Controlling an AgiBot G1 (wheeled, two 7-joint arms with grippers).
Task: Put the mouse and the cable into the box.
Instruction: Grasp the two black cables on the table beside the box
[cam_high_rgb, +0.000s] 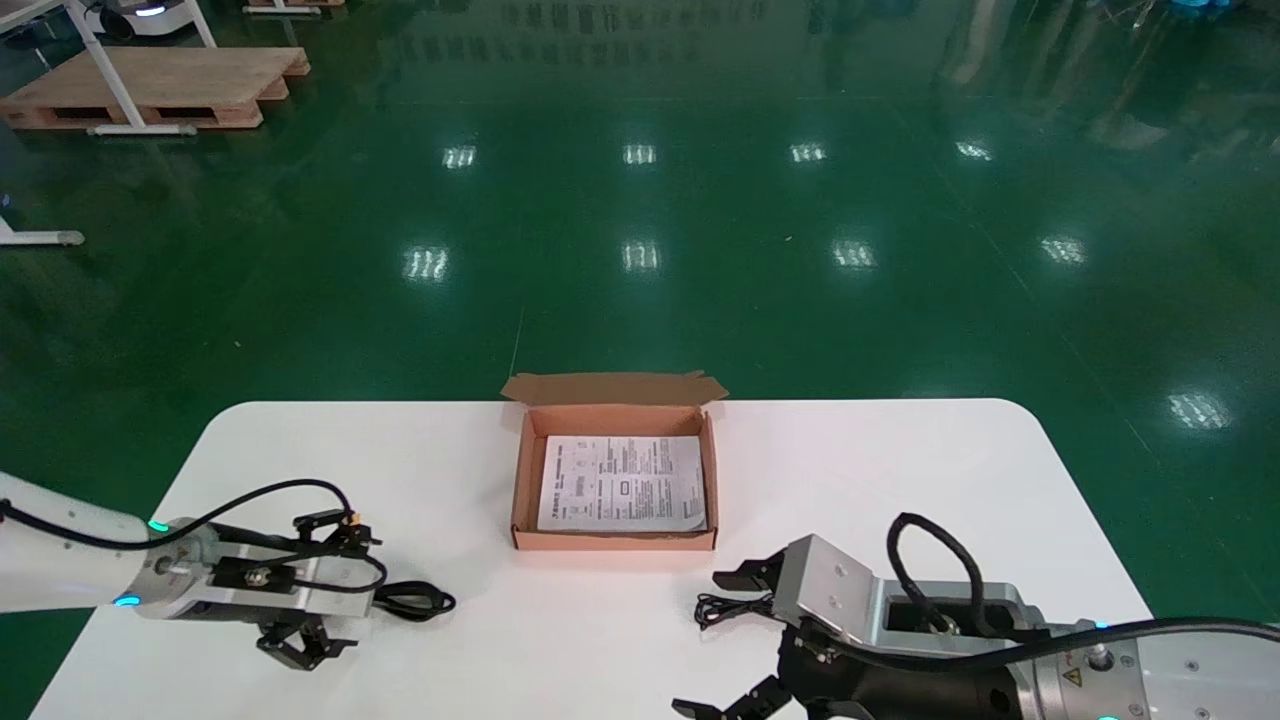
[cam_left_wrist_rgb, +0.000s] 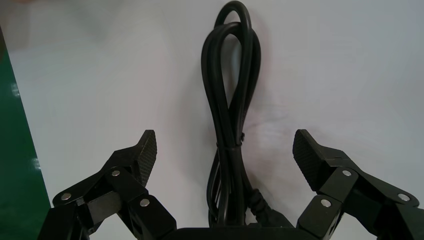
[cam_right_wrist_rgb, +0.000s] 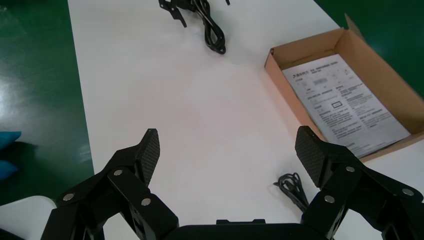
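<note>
Cable (cam_left_wrist_rgb: 227, 100) lies bundled within the span of the wide-open left gripper (cam_left_wrist_rgb: 225, 147), placed to pinch it; right gripper (cam_right_wrist_rgb: 226, 150), also wide, hovers near the open box (cam_high_rgb: 612, 541).

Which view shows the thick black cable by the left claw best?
Left wrist view: the cable lies lengthwise inside the open left claw. Head view shows only its looped end past the claw; right wrist view shows it small, far across the table.

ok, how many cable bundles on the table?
2. The thick cable lies between the open jaws of the left gripper; the thin cable lies in front of the box, beside the open right gripper. That arm may hide more.
</note>
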